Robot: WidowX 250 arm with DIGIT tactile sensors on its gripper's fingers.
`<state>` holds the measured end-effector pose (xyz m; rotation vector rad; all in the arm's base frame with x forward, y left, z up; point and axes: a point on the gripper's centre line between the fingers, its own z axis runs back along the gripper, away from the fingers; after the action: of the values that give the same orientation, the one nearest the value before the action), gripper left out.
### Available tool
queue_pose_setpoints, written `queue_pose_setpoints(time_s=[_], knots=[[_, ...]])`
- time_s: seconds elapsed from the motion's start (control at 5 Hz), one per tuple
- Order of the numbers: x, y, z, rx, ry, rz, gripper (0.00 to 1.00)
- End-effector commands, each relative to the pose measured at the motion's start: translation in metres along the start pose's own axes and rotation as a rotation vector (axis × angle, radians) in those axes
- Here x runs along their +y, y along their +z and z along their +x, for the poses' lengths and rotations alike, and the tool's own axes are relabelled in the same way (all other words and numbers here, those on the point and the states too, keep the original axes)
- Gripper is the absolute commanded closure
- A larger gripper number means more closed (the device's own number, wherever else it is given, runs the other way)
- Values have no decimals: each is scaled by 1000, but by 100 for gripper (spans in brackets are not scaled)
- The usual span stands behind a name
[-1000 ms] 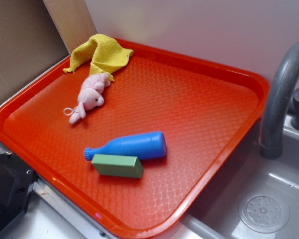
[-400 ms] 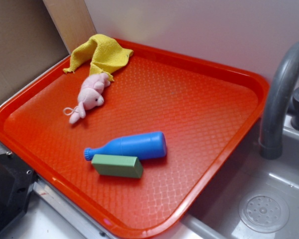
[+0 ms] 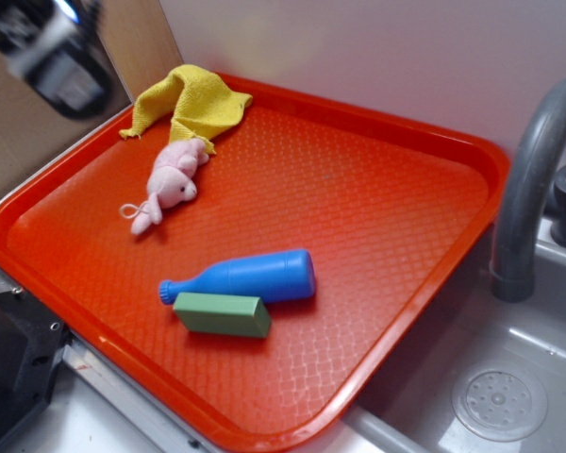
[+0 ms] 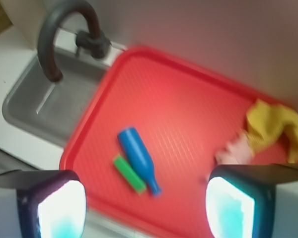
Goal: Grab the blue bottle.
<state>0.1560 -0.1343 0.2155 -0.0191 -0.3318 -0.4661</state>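
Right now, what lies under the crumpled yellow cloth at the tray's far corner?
The yellow cloth rests on the red plastic tray, draped over its rim. The pink plush toy touches its lower edge. Anything beneath the folds is covered.

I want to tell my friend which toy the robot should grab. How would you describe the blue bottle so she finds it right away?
Look at the big red tray beside the sink. Near its front edge two toys lie side by side, touching. The blue bottle is the round, shiny one with a thin neck; the green block beside it is flat-sided and boxy.
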Motion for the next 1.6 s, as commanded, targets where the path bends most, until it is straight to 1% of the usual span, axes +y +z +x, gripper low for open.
queue_pose_setpoints(time_s=[0.0,0.2,0.4,0.6,0.8,1.0,1.2,1.4], knots=[[5,-70,19,40,13,19,0],[13,-114,26,101,-19,7,0],[4,-150,18,167,-77,-33,0],[-6,-176,8,215,-120,-79,0],[-21,-183,-2,211,-178,-132,0],[-25,-186,-11,240,-202,-116,0],[-24,-190,-14,257,-196,-136,100],[-23,-189,-15,271,-185,-114,100]])
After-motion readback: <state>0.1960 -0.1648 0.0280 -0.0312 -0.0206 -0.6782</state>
